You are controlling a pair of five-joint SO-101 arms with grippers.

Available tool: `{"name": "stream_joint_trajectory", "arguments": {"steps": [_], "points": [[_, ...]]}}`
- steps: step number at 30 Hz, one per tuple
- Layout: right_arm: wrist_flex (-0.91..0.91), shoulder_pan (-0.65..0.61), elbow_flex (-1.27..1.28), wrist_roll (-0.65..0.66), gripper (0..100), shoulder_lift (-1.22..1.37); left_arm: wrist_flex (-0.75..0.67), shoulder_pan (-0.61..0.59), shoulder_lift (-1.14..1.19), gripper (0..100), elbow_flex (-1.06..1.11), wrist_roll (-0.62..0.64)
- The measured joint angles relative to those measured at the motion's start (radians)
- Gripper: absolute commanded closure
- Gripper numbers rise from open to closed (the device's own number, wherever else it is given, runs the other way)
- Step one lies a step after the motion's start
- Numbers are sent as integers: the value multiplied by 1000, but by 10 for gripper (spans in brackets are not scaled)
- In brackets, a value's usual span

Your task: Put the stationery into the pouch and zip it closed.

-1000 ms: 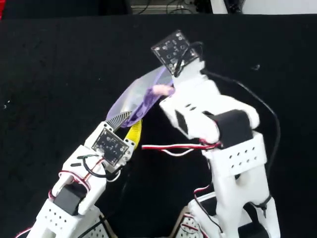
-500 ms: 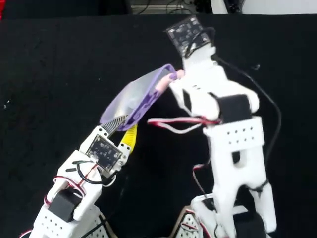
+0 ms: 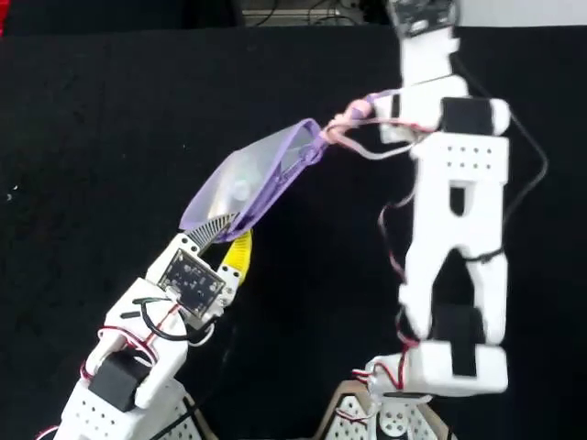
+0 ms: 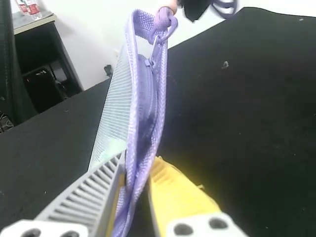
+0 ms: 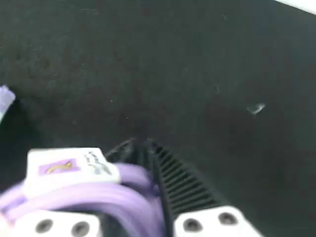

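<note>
Black cloth covered the tabletop [image 3: 92,137]. At the near left stood the left arm, and its claw [image 3: 227,240] was clamped on the near-left end of the purple pouch [image 3: 248,183]. From its own wrist I could see one grey ribbed finger [image 4: 94,187] and one yellow finger [image 4: 173,192] pinching the purple edging between them.

From there the pouch ran in a slant, up and away toward the far right, stretched between the two arms and lifted off the cloth. Its side was pale see-through mesh, and something light showed inside, too faint for me to name. The zip slider [image 4: 160,37] sat at the pouch's far-right end.

A pink bead [image 3: 353,112] and a purple pull cord [image 3: 367,97] led on from that end to the right arm's claw [image 3: 385,103]. Its dark ribbed fingers were closed together, with the cord and a small white tag [image 5: 69,165] bunched in between. The right arm itself reached out long toward the far edge, right of centre.
</note>
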Motion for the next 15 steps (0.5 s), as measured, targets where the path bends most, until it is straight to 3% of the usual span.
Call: {"name": "stream_joint_trajectory", "arguments": {"steps": [7, 15], "points": [[14, 71, -239, 32, 983, 213, 5, 0, -2, 972, 0, 0], [307, 66, -535, 61, 837, 275, 5, 0, -2, 972, 0, 0]]}}
